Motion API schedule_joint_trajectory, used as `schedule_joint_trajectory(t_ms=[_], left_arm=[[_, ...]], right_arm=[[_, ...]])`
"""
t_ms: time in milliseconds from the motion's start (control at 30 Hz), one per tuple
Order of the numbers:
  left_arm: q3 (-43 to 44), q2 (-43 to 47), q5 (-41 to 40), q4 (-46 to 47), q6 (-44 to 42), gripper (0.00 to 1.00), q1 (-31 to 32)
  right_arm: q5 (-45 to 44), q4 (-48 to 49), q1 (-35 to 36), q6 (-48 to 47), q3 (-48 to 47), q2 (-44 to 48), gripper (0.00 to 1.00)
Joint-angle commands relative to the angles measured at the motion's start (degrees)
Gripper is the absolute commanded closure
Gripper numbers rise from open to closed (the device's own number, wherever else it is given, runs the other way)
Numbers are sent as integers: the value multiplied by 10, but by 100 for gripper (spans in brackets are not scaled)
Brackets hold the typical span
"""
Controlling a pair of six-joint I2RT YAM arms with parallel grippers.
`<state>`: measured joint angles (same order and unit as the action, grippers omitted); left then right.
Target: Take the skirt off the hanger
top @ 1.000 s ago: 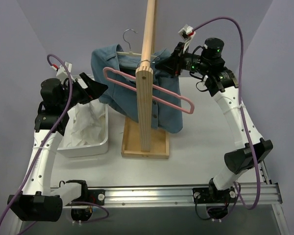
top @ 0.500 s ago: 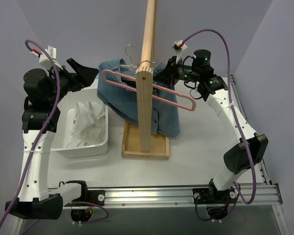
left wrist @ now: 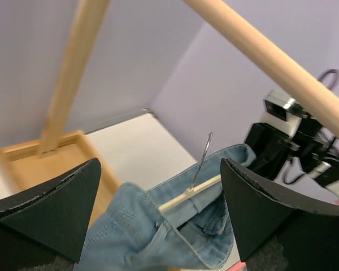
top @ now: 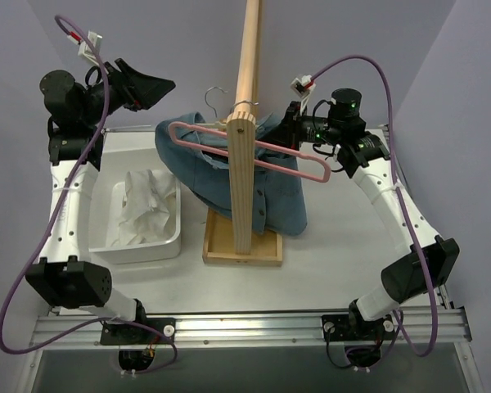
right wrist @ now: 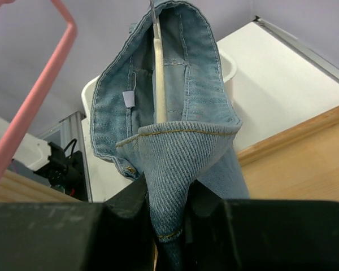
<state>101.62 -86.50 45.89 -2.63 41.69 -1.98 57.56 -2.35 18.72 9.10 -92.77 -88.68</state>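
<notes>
Around the wooden stand (top: 244, 196), the denim garment (top: 278, 201) and pink hanger (right wrist: 45, 76) block ten to three o'clock. The bin (top: 143, 252) crowds nine. The table (top: 344, 262) lies open at four.

Left tool (left wrist: 160, 167) raised, agape; right tool (right wrist: 166, 210) clamped.

The skirt (top: 146, 209) is still on the off-white hanger, right behind the pink hanger (top: 288, 152) up on the wooden rack (top: 244, 188). The left gripper (top: 151, 84) hovers high with its jaws apart. The right gripper (top: 293, 125) is at the denim garment (top: 274, 201).

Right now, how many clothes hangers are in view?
2: the pink hanger, bare, crossing the wooden post; an off-white hanger behind it, inside the denim garment. None seems hidden.
</notes>
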Motion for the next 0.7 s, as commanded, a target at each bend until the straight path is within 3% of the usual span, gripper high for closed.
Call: schedule_joint_trajectory(t_ms=[0,100,333,667], left_arm=[[33,-38,154,191,101,5,0],[31,-60,210,284,160,7,0],[4,-59,246,322,152,10,22],[-2,-55,234,260,94,18,55]], right_arm=[[79,53,-4,2,-25,14,100],[98,52,-2,12,-50,-6,100],[112,124,8,85,-66,-43,100],[109,141,33,108,-86,-62,100]])
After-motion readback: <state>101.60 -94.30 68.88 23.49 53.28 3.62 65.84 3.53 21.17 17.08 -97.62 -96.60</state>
